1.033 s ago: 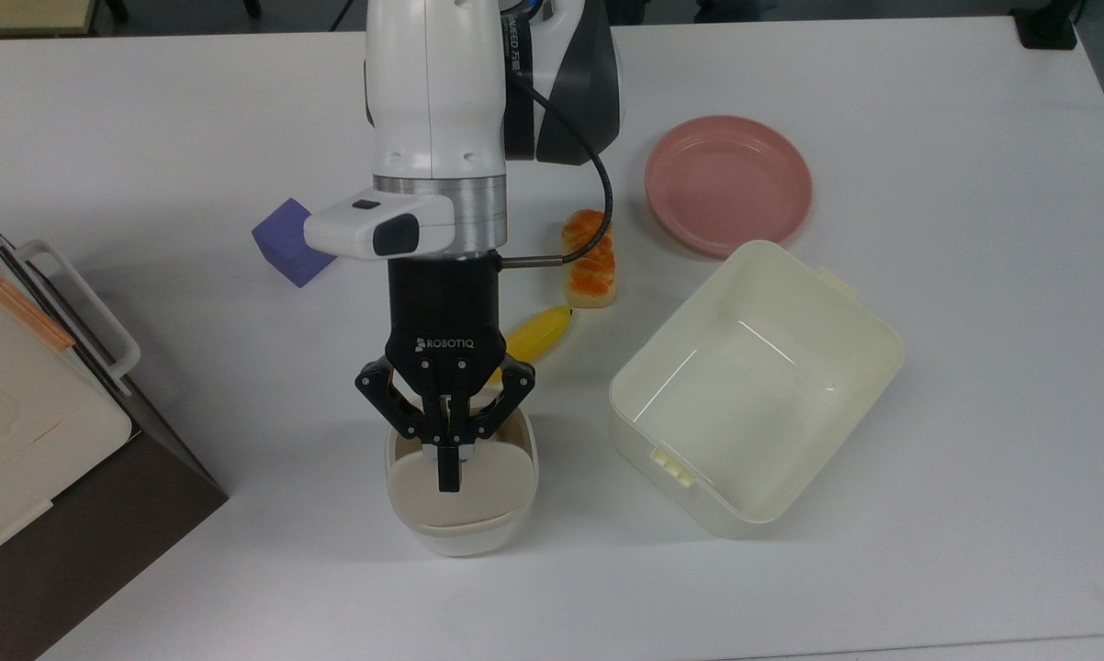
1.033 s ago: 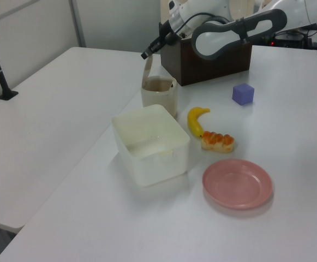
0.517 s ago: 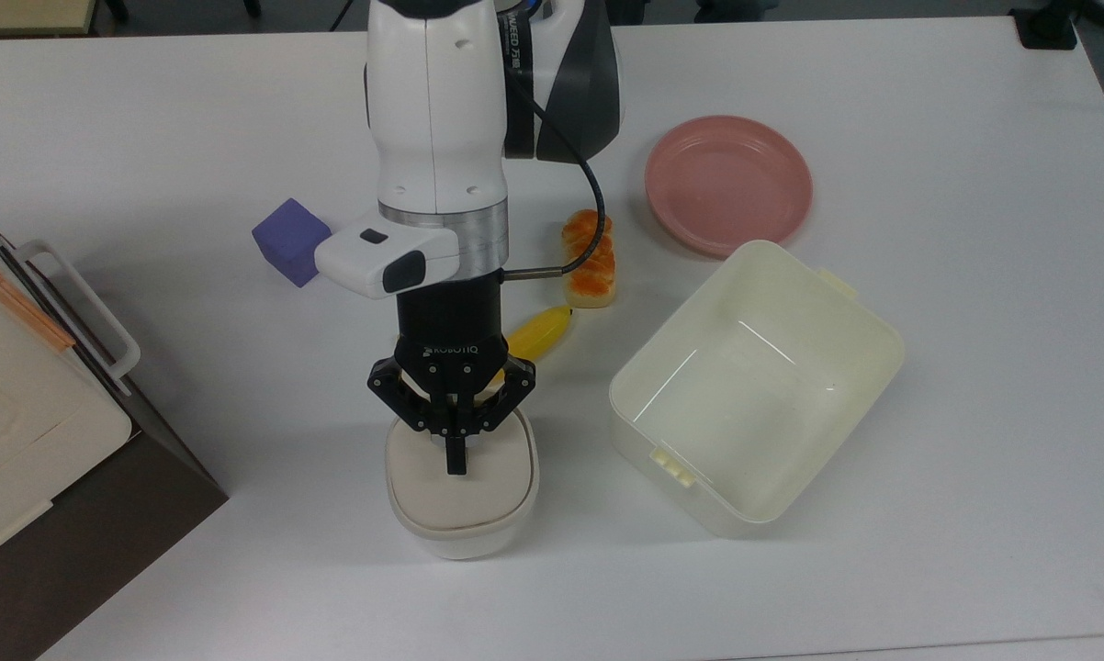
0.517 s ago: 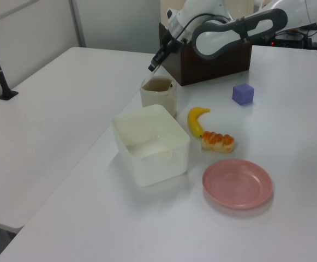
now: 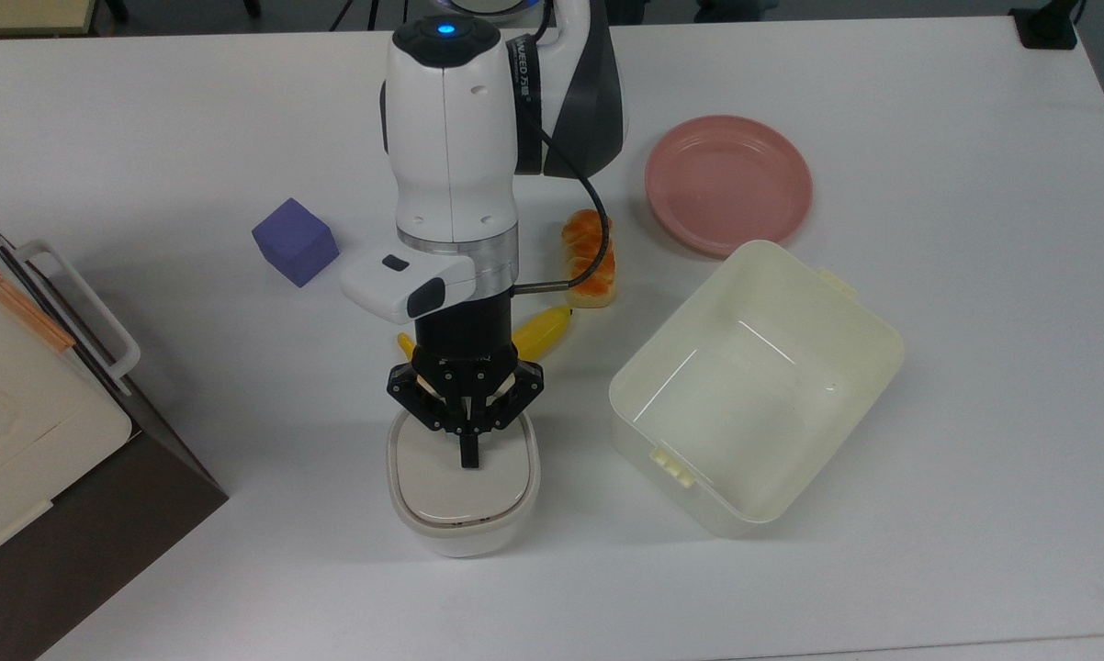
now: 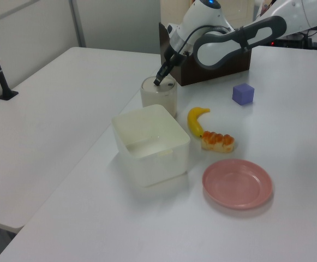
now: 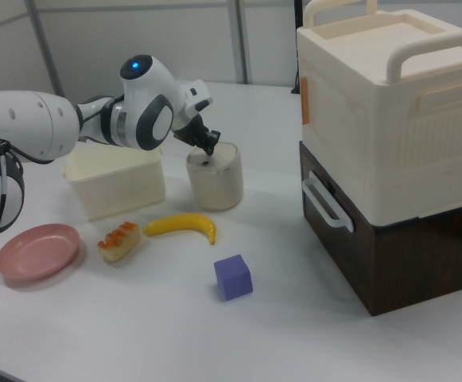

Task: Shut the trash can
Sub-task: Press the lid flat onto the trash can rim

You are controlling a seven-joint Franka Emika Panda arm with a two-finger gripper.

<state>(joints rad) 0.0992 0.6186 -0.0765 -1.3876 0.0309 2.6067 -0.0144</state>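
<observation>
Jaws pressed together, empty, on trash can [image 5: 462,487] lid; banana [image 5: 538,332], cream tub [image 5: 756,386] alongside.

White desk [image 5: 929,569], seven items on it.
Top view: trash can [image 5: 463,477] near centre, cream tub [image 5: 756,386] right, pink plate [image 5: 728,184] behind it, banana [image 5: 538,332], bread roll [image 5: 591,262], purple cube [image 5: 295,241], stacked boxes [image 5: 28,404] left.

White arm [image 5: 451,138], black hand [image 5: 468,456], blue light, black cable.
</observation>
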